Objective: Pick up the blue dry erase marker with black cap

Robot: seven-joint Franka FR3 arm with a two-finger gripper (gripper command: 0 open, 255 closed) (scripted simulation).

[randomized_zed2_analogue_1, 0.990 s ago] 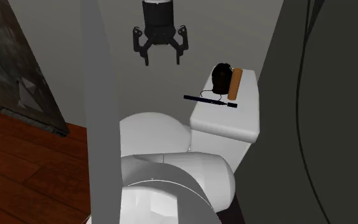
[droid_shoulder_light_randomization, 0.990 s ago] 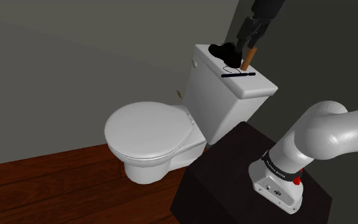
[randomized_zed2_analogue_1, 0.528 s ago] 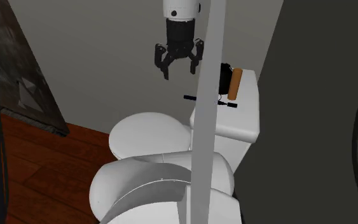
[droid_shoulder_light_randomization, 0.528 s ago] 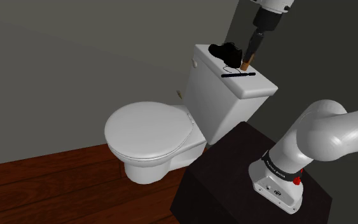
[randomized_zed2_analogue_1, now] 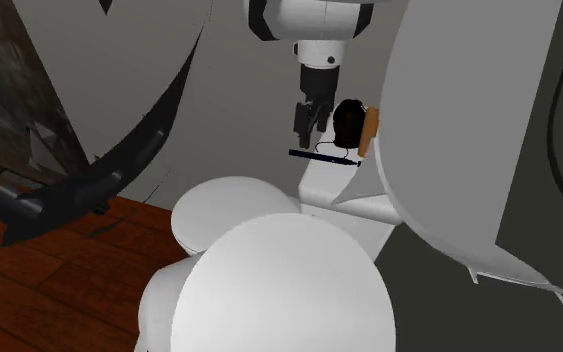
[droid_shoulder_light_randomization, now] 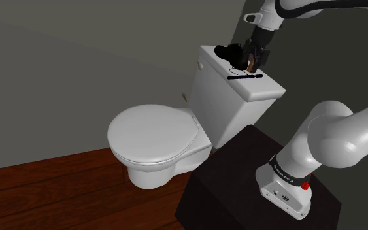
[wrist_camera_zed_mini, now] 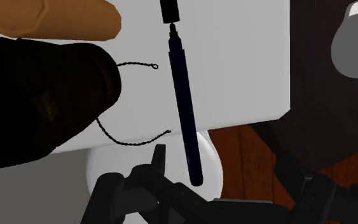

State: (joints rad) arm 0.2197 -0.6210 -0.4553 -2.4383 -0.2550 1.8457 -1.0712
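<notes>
I read the claw [wrist_camera_zed_mini: 228,184] as spread: in the wrist view its two black fingers stand apart with nothing touching them. It hangs just above the white tank lid [wrist_camera_zed_mini: 241,63] of the toilet, and in the wrist view the claw [droid_shoulder_light_randomization: 253,56] sits near the lid's front edge.

The marker [wrist_camera_zed_mini: 184,95] lies flat on the lid right beneath it. The butt end falls between the fingers, a little nearer one of them than the other. The dark blue barrel runs straight away from the claw, and the black cap [wrist_camera_zed_mini: 169,11] is at the far end. The long axis crosses the line between the fingers nearly square, so I judge a straight drop and a squeeze across the barrel should do.

Off to one side of the claw is a black lump [wrist_camera_zed_mini: 44,95] trailing a thin cord [wrist_camera_zed_mini: 133,137] that loops close to the barrel, and beyond it lies a tan roll [wrist_camera_zed_mini: 56,16]. The cord could snag on the way down.
</notes>
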